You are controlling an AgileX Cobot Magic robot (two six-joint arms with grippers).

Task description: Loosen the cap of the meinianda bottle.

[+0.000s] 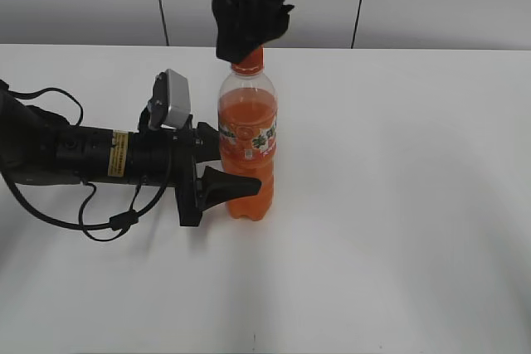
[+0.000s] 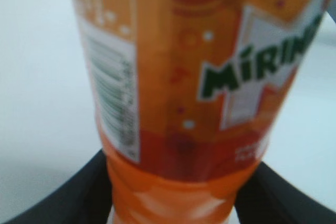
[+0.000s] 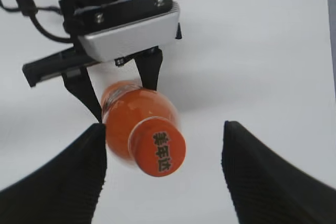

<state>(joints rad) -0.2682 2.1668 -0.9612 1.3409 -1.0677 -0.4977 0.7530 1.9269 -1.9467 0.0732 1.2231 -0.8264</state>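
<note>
Left gripper (image 1: 217,173): clamped on the lower body of the meinianda bottle (image 1: 246,148), one finger (image 1: 231,186) crossing the front just below the label band, the other at the bottle's back side; in the left wrist view dark fingers (image 2: 68,192) pressed on both flanks of the bottle (image 2: 194,77). Bottle standing upright on the white table (image 1: 398,205), roughly at its middle, orange drink filling it to the shoulder. Right gripper (image 1: 249,35): spread apart above the bottle, hanging around the cap (image 1: 248,59); seen from the right wrist camera, one finger (image 3: 68,177) next to the bottle's shoulder, touching or not cannot be told, the other (image 3: 273,177) well clear of the cap (image 3: 158,152). Cap seated on the bottle's neck, dark characters printed on top. Black cable (image 1: 91,217) looping on the table beside the left arm, left of the bottle
</note>
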